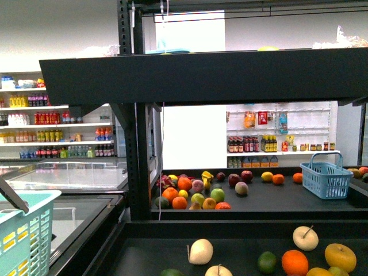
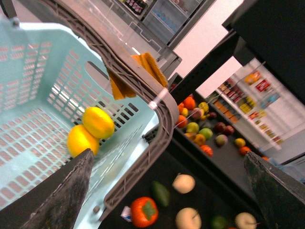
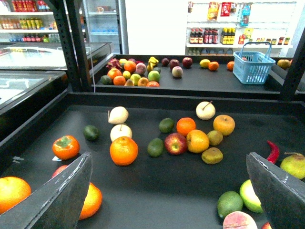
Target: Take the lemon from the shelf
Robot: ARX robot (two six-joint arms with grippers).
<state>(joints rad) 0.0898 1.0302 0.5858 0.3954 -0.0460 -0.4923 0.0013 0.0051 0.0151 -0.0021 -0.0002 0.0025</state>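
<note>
Two lemons (image 2: 90, 131) lie touching in the pale green basket (image 2: 33, 71) at centre left of the left wrist view, beside the black shelf (image 3: 143, 191) strewn with fruit. The left gripper (image 2: 167, 195) and right gripper (image 3: 167, 191) both stand open, holding nothing.

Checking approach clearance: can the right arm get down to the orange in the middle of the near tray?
Probably yes. The right gripper hangs open above the shelf tray, and the orange sits in the open with bare tray in front of it, only a white pear close behind.
</note>
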